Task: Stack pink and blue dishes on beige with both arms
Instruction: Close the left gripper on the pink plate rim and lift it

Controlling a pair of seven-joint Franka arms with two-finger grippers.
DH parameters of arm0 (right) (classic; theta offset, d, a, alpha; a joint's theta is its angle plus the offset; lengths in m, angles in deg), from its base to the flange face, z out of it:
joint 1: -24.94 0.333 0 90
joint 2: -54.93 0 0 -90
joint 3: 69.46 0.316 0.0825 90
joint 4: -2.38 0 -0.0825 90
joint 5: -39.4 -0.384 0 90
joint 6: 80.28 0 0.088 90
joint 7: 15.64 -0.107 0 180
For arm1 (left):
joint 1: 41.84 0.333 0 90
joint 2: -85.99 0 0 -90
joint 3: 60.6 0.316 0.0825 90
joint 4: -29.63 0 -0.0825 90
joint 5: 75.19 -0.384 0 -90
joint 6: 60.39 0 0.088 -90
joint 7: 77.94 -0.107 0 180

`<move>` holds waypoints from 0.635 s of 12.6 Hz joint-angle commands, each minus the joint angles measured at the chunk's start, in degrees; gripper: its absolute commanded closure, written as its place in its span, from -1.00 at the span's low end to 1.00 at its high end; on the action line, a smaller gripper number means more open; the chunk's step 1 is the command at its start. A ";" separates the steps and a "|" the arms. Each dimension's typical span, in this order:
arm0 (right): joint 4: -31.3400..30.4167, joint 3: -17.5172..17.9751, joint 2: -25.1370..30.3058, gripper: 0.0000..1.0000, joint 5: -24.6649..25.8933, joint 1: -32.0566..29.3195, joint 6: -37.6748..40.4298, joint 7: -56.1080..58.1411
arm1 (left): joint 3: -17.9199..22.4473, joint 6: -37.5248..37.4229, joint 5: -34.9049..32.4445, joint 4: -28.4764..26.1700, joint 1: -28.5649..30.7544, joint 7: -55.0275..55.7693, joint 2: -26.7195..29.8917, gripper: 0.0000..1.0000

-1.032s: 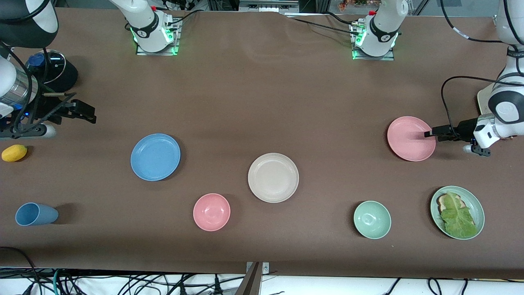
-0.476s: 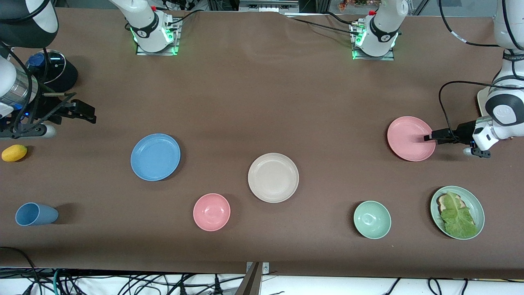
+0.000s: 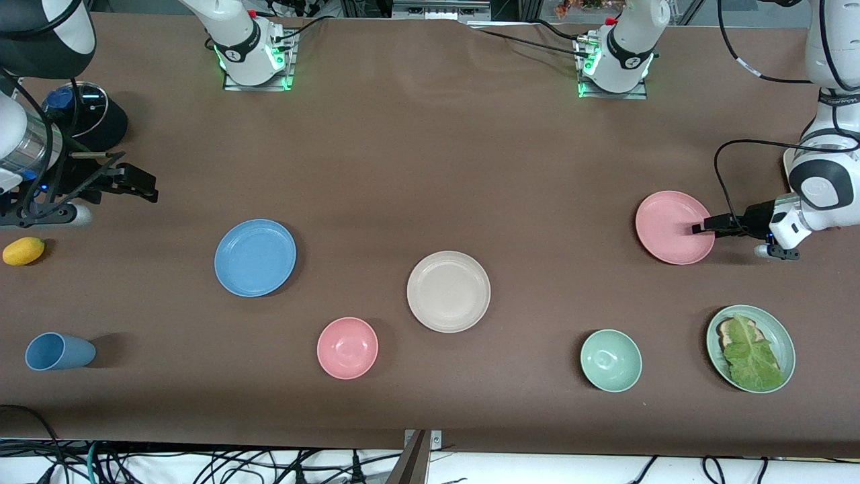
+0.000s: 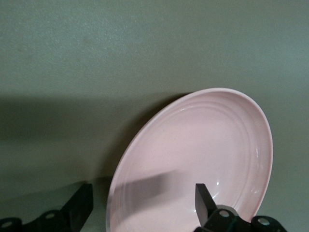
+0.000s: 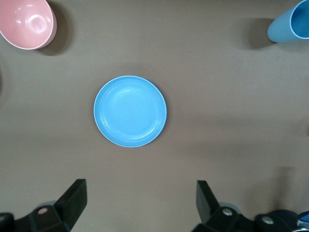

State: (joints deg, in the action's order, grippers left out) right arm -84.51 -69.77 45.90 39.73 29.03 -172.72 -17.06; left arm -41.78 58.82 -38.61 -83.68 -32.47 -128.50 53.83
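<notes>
The pink plate (image 3: pixel 672 227) lies flat toward the left arm's end of the table. My left gripper (image 3: pixel 703 226) is low at its rim and open. In the left wrist view the pink plate's (image 4: pixel 203 140) rim runs between the fingers of the left gripper (image 4: pixel 144 192), one finger over the dish's inside and the other outside it. The blue plate (image 3: pixel 255 257) lies toward the right arm's end, and the beige plate (image 3: pixel 448 291) sits mid-table. My right gripper (image 3: pixel 142 186) waits open in the air; its wrist view shows the blue plate (image 5: pixel 130 111) below the right gripper (image 5: pixel 141 187).
A pink bowl (image 3: pixel 347 347) and a pale green bowl (image 3: pixel 611 360) sit nearer the front camera. A pale green plate (image 3: pixel 783 336) holds lettuce on bread. A blue cup (image 3: pixel 57 351) lies on its side. There is also a lemon (image 3: pixel 23 251) and a dark lidded pot (image 3: pixel 91 117).
My left gripper has shifted slightly at the pink plate's rim as its wrist swung. The right arm and all dishes have stayed still.
</notes>
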 commanded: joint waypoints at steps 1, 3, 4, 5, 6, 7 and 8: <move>-0.64 0.40 0.94 -1.00 -0.33 -0.49 0.25 -0.25 | 0.07 -0.12 2.01 1.07 -0.14 -1.30 -0.71 0.54; -0.65 0.40 0.94 -1.00 -0.33 -0.49 0.25 -0.25 | 0.07 -0.12 1.75 1.07 -0.14 -1.30 -0.71 1.00; -0.73 0.40 0.94 -1.00 -0.33 -0.49 0.25 -0.25 | 0.07 -0.12 1.57 1.07 -0.14 -1.38 -0.71 1.00; -0.65 0.40 0.94 -1.00 -0.33 -0.49 0.25 -0.25 | 0.07 -0.12 1.39 1.07 -0.14 -1.38 -0.71 1.00; -0.64 0.40 0.85 -1.00 -0.33 -0.49 0.16 -0.25 | 0.07 -0.12 1.31 1.16 -0.14 -1.38 -0.71 1.00; -0.64 0.40 0.94 -1.00 -0.24 -0.49 0.25 -0.25 | 0.07 -0.21 1.22 1.77 -0.14 -1.38 -0.71 1.00; -0.64 0.40 0.94 -1.00 -0.33 -0.49 0.25 -0.25 | 0.07 -0.21 1.22 2.12 -0.23 -1.38 -0.71 1.00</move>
State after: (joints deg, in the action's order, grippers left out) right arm -84.53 -69.77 45.90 39.72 29.03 -172.72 -17.06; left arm -41.91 58.89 -38.60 -83.32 -32.48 -128.74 53.78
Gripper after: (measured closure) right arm 0.000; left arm 0.956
